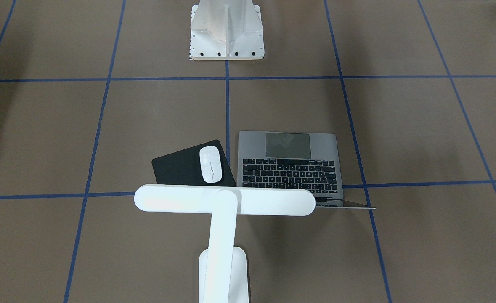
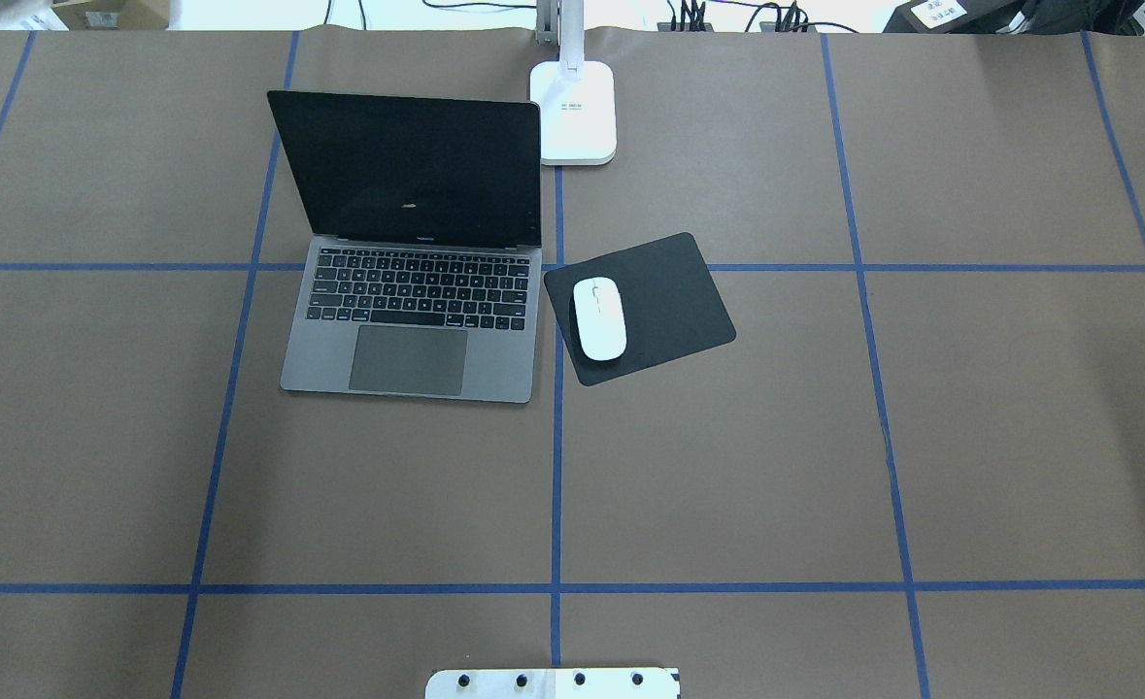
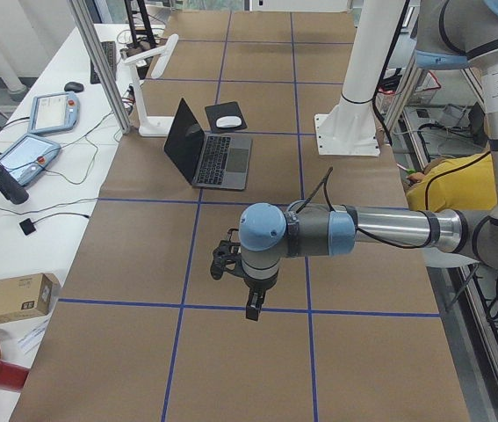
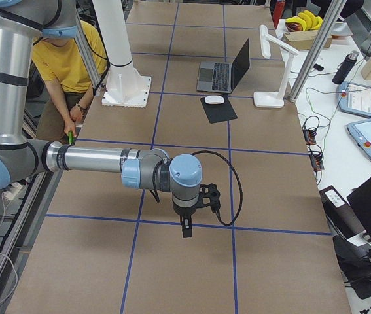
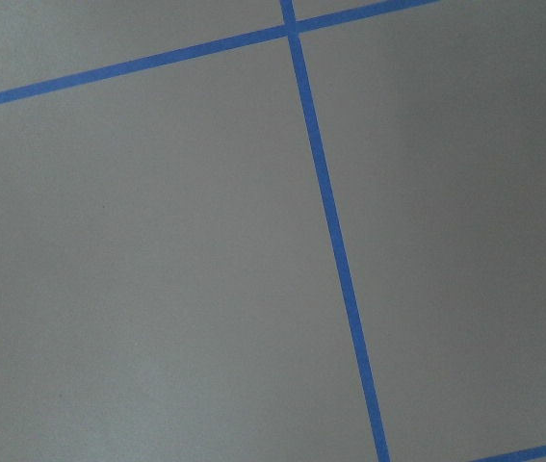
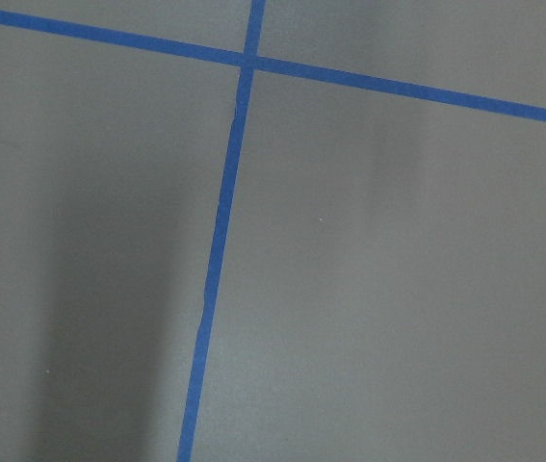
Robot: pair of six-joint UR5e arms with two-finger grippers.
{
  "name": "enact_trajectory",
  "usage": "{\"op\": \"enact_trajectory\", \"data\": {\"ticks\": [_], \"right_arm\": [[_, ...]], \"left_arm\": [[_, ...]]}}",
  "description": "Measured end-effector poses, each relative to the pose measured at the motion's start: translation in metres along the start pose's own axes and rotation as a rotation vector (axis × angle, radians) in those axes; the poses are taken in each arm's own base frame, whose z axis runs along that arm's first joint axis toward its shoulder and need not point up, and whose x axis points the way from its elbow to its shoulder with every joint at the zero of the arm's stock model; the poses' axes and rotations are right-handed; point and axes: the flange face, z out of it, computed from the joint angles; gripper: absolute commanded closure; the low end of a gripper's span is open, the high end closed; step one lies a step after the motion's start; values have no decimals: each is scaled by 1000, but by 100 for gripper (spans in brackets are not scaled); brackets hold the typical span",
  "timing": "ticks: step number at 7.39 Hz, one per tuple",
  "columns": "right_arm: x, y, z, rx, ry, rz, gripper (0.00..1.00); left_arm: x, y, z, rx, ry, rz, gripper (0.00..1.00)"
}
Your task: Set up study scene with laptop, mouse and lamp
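Plainly, the left pincer (image 3: pixel 252 308) hangs over bare bench (image 2: pixel 922 437) well apart from everything. It shows only in the side view and its own camera catches nothing but brown paper and blue tape, so I cannot tell whether its fingers are spread or closed.

The laptop (image 2: pixel 407 291) sits left of the centre line, lid open and dark screen upright toward the robot. It is likely the heaviest piece here, stiff and smooth-skinned. The thin lid and hinge look like the weak spots, so a hold belongs on the edge of the keyboard half, never on the screen.

The lamp (image 2: pixel 577 116) stands at the far edge, just behind the laptop's right corner. It is tall on a small base and probably light but tippy. Low on the slim arm, close to the base, looks the safest place to grip.

The mouse (image 2: pixel 599 318) lies on the left part of a black pad (image 2: pixel 669 291), which sits just right of the laptop. It looks light, glossy and rounded, so apt to squirt out — pinch it across its narrow flanks, gently.

The right pincer (image 4: pixel 185 229) also hangs over bare bench, far from the group, and here too I cannot tell its state.
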Motion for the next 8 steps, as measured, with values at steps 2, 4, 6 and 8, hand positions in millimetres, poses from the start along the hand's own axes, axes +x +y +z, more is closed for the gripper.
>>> {"op": "enact_trajectory", "data": {"ticks": [2, 4, 6, 8], "right_arm": [[0, -1, -1, 4, 1, -2, 0], [0, -1, -1, 5, 1, -2, 0], [0, 0, 0, 5, 1, -2, 0], [0, 0, 0, 4, 1, -1, 0]], "left_arm": [[3, -2, -4, 12, -5, 13, 0], [4, -2, -5, 15, -6, 15, 0], [4, -2, -5, 16, -6, 14, 0], [4, -2, -5, 16, -6, 15, 0]]}}
